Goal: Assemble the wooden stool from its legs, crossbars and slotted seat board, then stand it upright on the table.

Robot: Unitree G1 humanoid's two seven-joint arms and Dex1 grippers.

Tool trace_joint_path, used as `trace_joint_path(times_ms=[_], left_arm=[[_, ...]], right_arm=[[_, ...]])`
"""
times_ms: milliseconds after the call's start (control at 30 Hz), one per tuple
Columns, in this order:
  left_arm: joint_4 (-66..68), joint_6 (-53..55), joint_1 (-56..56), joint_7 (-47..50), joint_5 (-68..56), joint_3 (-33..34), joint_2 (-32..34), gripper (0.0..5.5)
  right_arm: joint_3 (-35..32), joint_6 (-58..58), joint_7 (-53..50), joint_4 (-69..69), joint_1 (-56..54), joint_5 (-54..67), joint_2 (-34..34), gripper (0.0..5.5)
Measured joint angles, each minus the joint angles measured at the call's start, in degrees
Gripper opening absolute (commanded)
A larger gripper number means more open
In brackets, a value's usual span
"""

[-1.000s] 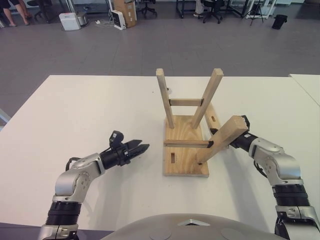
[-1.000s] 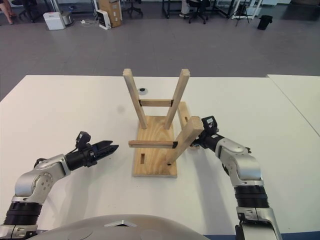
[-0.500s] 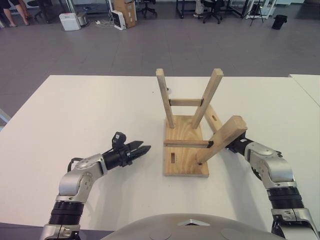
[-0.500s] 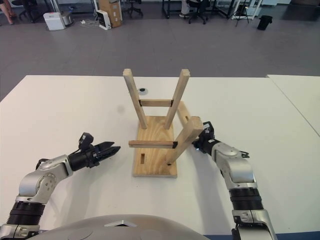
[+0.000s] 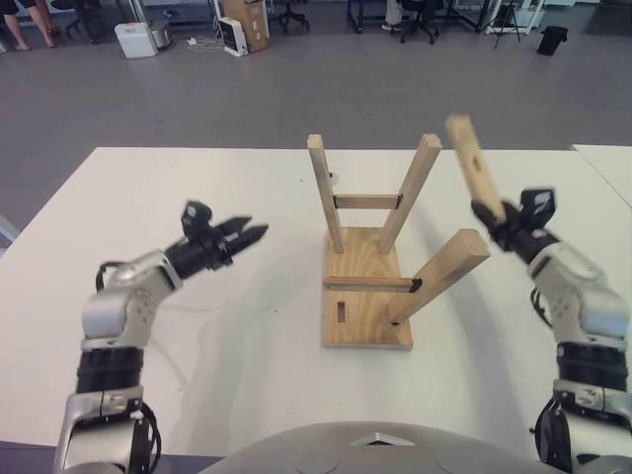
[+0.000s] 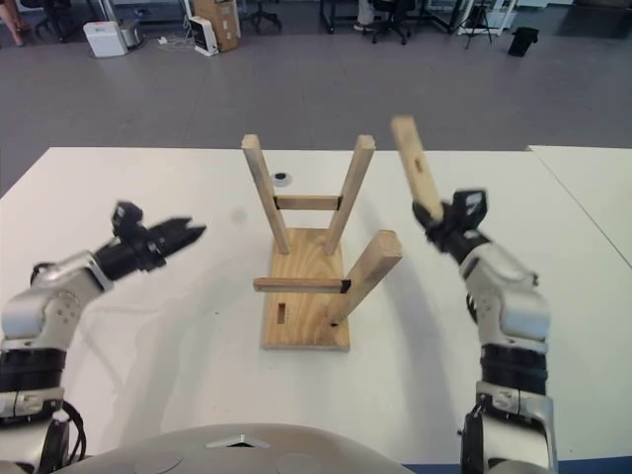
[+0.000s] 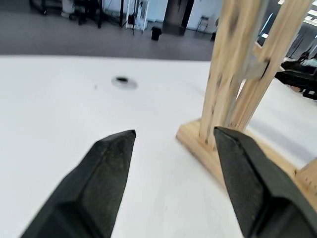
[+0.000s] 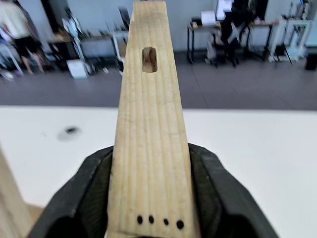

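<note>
From the head, the right pincer (image 5: 502, 219) is seen clamping a loose leg (image 5: 470, 163), raised to the right of the upturned stool (image 5: 363, 259) on the worktop (image 5: 247, 375). Its wrist view adds the leg's slot (image 8: 148, 59) and four small holes (image 8: 151, 219). The left pincer (image 5: 240, 235) hangs empty left of the stool, fingers partly open.

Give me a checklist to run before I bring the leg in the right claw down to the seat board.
1. Right claw shut on the loose leg: ok.
2. Left claw open and clear of the stool: ok.
3. Empty slot in the seat board unobstructed: ok.
4. Near crossbar has its free end exposed for the leg: ok.
5. Hole in the loose leg turned toward that crossbar: cannot tell.
6. Near fitted leg fully seated: cannot tell.
</note>
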Motion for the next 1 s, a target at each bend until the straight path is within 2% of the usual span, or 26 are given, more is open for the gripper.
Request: trace_joint_path(times_ms=[100, 300, 367, 500, 867, 1000], left_arm=[[-5.7, 5.4, -9.9, 0.8, -12.1, 4.4, 0.5, 2.9], [-7.6, 10.5, -22.8, 10.1, -28.4, 6.9, -2.9, 3.93], [-7.1, 10.7, -25.9, 11.9, -31.8, 6.8, -4.4, 4.41], [-5.9, 11.6, -27.5, 12.6, -33.8, 5.4, -5.0, 4.95], [-5.3, 12.9, -29.3, 13.4, -40.7, 4.4, -6.6, 4.98], [-5.3, 12.9, -29.6, 14.6, -42.1, 3.9, -7.6, 4.28]], right_arm=[[-3.4, 6.3, 5.2, -7.0, -7.9, 13.4, -2.9, 2.06], [-2.5, 21.5, 6.4, -16.6, -14.7, 38.7, -5.0, 2.06], [-1.6, 24.4, 6.4, -17.3, -16.1, 44.4, -6.1, 2.06], [0.6, 27.4, 7.1, -16.2, -17.4, 51.6, -7.9, 2.06], [4.6, 29.6, 11.9, -15.3, -17.8, 56.7, -11.3, 2.06], [5.8, 30.0, 12.8, -15.4, -17.8, 56.7, -12.3, 2.06]])
